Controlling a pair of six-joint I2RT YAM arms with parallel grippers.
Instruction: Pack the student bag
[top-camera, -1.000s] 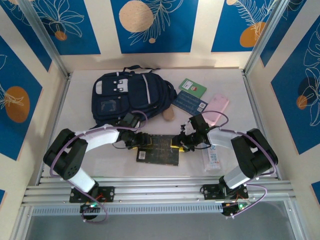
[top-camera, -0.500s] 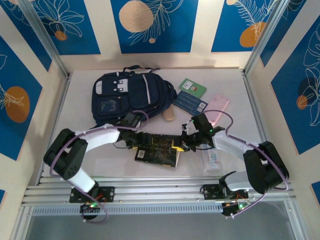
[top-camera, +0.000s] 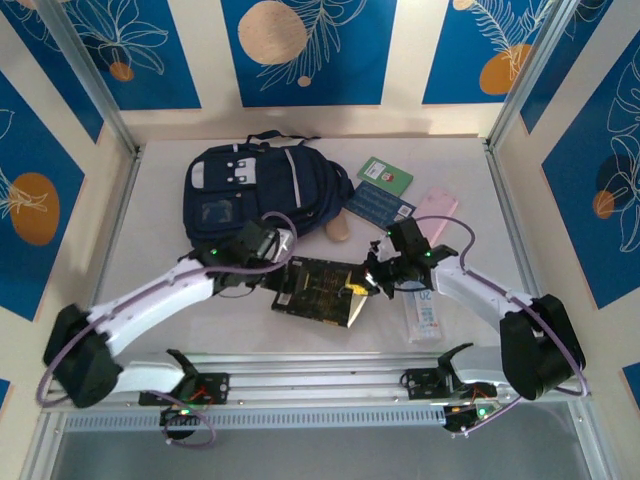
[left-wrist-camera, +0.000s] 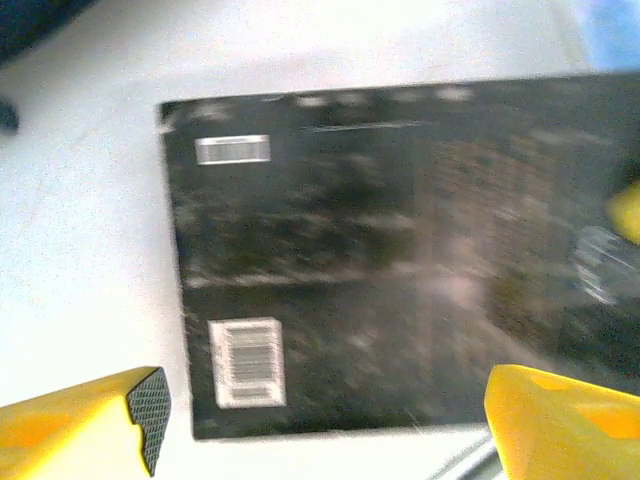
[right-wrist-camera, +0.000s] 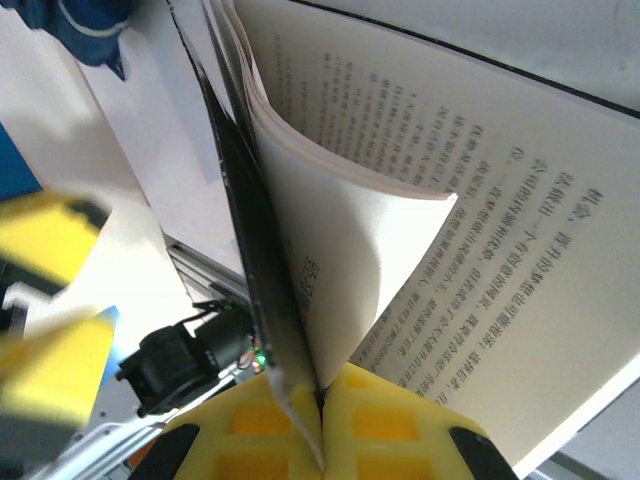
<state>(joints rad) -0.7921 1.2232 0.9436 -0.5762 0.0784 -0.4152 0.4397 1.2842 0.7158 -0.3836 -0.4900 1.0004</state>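
Navy student bag with white stripes — black book, yellow fingers.

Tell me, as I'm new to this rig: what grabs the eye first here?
A black book in the middle, its pages fanning where the right gripper pinches its edge, while the left gripper hangs open over its other end. Behind them lies the navy student bag, slightly left.

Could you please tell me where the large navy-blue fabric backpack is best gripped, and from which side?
Probably the dark strap loop at the far end of the navy-blue fabric backpack, approached from above. The bag lies flat, front up, its broad panels too wide to pinch, while the loop sticks out past the top edge as a thin band.
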